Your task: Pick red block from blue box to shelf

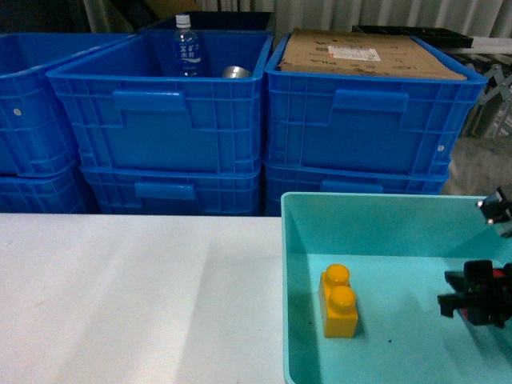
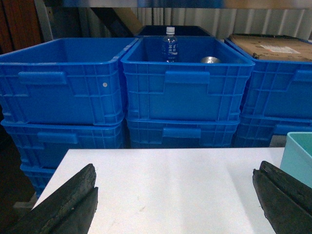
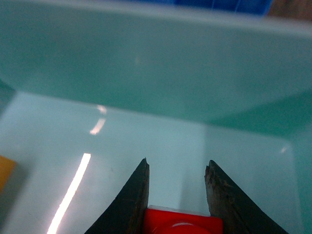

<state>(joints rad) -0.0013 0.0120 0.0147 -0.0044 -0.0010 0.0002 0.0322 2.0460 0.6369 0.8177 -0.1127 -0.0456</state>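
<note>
The right end effector [image 3: 176, 178] reaches down inside the blue box [image 1: 285, 264] at the desk's right edge, its fingers straddling the red block [image 3: 183, 223], apparently grasping it so it can be lifted out. The left end effector [image 2: 175, 195] waits spread wide above bare desk [image 1: 136, 296], leaving the yellow brick [image 1: 338, 302] alone.

Right gripper [image 3: 177, 170] is lowered at the right of the scene, fingers [image 3: 134, 195] closed against a held object. Left gripper [image 2: 173, 195] hovers with fingers spread wide.
</note>
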